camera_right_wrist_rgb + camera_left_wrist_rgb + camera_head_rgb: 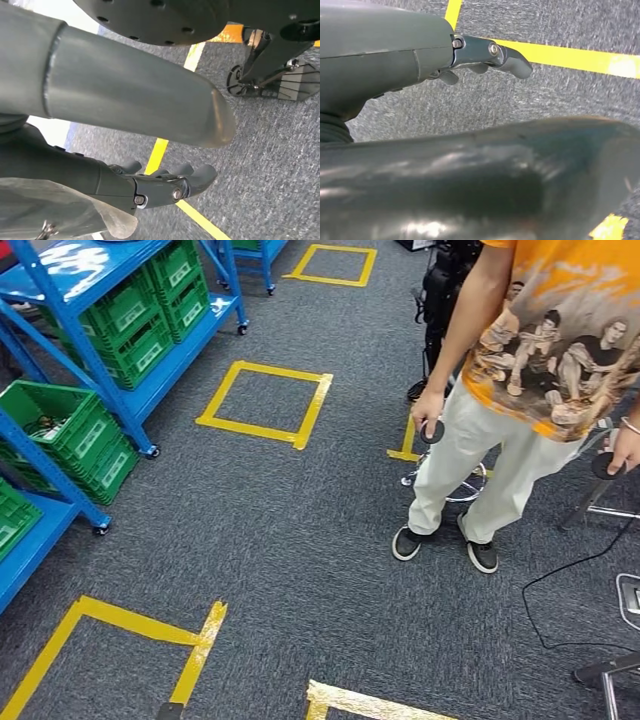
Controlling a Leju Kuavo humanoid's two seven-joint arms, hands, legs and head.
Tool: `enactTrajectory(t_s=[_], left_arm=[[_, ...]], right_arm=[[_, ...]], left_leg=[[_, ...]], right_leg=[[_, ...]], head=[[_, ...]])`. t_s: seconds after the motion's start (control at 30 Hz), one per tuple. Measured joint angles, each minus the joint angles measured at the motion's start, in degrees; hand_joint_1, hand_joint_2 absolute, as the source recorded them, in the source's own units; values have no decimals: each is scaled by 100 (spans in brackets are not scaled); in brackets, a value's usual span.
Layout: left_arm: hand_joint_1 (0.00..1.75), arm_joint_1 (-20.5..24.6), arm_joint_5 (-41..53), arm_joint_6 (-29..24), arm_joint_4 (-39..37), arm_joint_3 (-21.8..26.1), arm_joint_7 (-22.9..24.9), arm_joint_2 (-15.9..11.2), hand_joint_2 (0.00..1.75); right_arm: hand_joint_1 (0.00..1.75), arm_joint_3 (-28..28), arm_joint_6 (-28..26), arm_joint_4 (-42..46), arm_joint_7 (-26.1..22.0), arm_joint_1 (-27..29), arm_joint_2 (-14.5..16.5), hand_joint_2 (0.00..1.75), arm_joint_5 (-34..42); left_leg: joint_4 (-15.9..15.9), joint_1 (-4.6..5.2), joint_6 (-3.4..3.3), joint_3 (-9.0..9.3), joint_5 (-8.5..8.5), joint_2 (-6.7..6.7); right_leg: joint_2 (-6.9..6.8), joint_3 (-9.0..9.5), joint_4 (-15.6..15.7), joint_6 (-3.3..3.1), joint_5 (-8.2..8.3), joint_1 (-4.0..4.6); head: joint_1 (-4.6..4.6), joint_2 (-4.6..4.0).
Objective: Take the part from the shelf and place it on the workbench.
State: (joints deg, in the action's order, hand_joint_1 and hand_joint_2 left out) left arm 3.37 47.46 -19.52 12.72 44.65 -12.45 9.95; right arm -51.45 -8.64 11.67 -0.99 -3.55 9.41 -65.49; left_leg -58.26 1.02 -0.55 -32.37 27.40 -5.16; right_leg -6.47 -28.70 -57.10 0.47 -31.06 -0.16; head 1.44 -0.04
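Note:
A blue shelf (pixel 113 370) stands along the left of the head view, loaded with green crates (pixel 143 310). The nearer crate (pixel 72 435) has some dark items inside that I cannot make out. My left hand (pixel 414 50) hangs above the grey carpet with its fingers (pixel 490 52) stretched out straight and nothing in it. My right hand (pixel 113 90) also hangs over the carpet. Its fingers (pixel 166 187) are loosely extended apart from the thumb, and they hold nothing.
A person in an orange shirt (pixel 543 350) stands at the right, holding a round black controller (pixel 432 430) in each hand. A chrome stool base (pixel 453 485) is behind their legs. Yellow tape squares (pixel 264 400) mark the carpet, and a black cable (pixel 558 580) trails at right.

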Motion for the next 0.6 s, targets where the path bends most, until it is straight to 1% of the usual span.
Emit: enactTrajectory(t_s=[0.03, 0.07, 0.1, 0.13, 0.17, 0.2, 0.23, 0.27, 0.3, 0.33, 0.37, 0.4, 0.43, 0.47, 0.5, 0.53, 0.57, 0.6], left_arm=[[0, 1, 14, 1, 0, 0, 2, -1, 0], [0, -8, 38, 4, 0, 0, 2, -3, 0], [0, -15, 75, 9, 0, -1, 4, -5, 0], [0, -16, 127, 14, 0, -3, 8, -7, 0], [0, -7, 199, 22, 0, -10, 17, -7, 0], [0, 5, 295, 34, 0, -24, 34, -6, 0], [0, 16, 424, 54, 0, -57, 61, -7, 0], [0, 20, 572, 75, 0, -105, 97, -9, 0], [0, 17, 721, 93, 0, -171, 128, -13, 0], [0, 13, 848, 107, 0, -246, 151, -16, 0], [0, 11, 933, 112, 0, -318, 162, -16, 0], [0, 10, 984, 118, 0, -381, 161, -12, 0], [0, 16, 1008, 132, 0, -432, 159, -5, 0], [0, 20, 1026, 152, 0, -473, 159, 3, 0], [0, 20, 1042, 173, -1, -510, 163, 9, 0], [0, 15, 1055, 190, -2, -544, 169, 15, 0], [0, 5, 1064, 198, -3, -569, 179, 18, 0], [0, -6, 1067, 200, -4, -590, 191, 21, 0]], right_arm=[[0, 0, 14, 0, -4, -8, 3, 0, 1], [0, -1, 28, 1, -18, -19, 8, 0, 1], [0, -1, 43, 2, -51, -28, 13, 0, 1], [0, -1, 53, 3, -98, -32, 16, 0, -2], [0, -1, 60, 4, -153, -31, 17, 0, -6], [0, 0, 68, 4, -211, -26, 18, 0, -18], [0, 0, 80, 3, -268, -17, 18, 0, -34], [0, 0, 91, 3, -332, -8, 18, 0, -59], [0, 1, 87, 2, -399, -1, 18, 0, -89], [0, 2, 69, 2, -469, 3, 18, 0, -118], [0, 3, 40, 2, -533, 1, 18, 0, -145], [0, 5, 8, 2, -587, -1, 19, 0, -164], [0, 7, -11, 1, -633, -7, 22, 0, -177], [0, 8, -20, -1, -666, -12, 27, 0, -184], [0, 9, -22, -2, -686, -20, 32, 0, -188], [0, 10, -21, -3, -697, -30, 36, 0, -188], [0, 11, -21, -2, -699, -41, 43, 0, -188], [0, 13, -21, -2, -700, -54, 49, 0, -188]], left_leg=[[17, 12, -27, -12, -3, 61], [35, 0, -54, -10, -16, 135], [54, -13, -85, -4, -31, 203], [75, -30, -119, 5, -48, 276], [90, -49, -146, 14, -63, 347], [90, -51, -161, 10, -67, 422], [89, -51, -171, 7, -68, 508], [88, -50, -175, 8, -68, 595], [86, -49, -175, 12, -67, 685], [81, -50, -173, 18, -65, 777], [73, -54, -166, 25, -61, 866], [62, -61, -152, 28, -53, 950], [37, -60, -130, 20, -41, 1029], [21, -63, -99, 3, -36, 1101], [13, -68, -65, -18, -38, 1166], [11, -74, -28, -38, -50, 1231], [17, -85, 5, -54, -59, 1282], [-11, -86, 32, -74, -40, 1229]], right_leg=[[-66, 21, 5, 29, -14, 6], [-90, 35, 5, 59, -34, -4], [1, 29, -30, 89, -78, -18], [158, -26, -158, 115, -174, -32], [354, -149, -417, 136, -325, -46], [526, -322, -784, 145, -501, -51], [603, -539, -1205, 152, -668, -53], [628, -732, -1540, 157, -756, -52], [636, -848, -1684, 157, -724, -52], [645, -859, -1598, 155, -575, -54], [683, -756, -1281, 151, -333, -58], [796, -598, -867, 148, -97, -71], [939, -442, -486, 145, 59, -87], [1058, -319, -229, 135, 142, -98], [1135, -256, -117, 118, 145, -101], [1122, -231, -98, 93, 134, -93], [1057, -216, -94, 60, 146, -90], [991, -205, -77, 25, 158, -90]], head=[[2, -1], [3, -1], [-3, 0], [-19, 0], [-32, 0], [-48, 0], [-53, -1], [-50, -1], [-51, -1], [-49, -1], [-49, -1], [-50, -1], [-48, -1], [-47, -1], [-45, 0], [-43, 0], [-44, 0], [-40, 0]])
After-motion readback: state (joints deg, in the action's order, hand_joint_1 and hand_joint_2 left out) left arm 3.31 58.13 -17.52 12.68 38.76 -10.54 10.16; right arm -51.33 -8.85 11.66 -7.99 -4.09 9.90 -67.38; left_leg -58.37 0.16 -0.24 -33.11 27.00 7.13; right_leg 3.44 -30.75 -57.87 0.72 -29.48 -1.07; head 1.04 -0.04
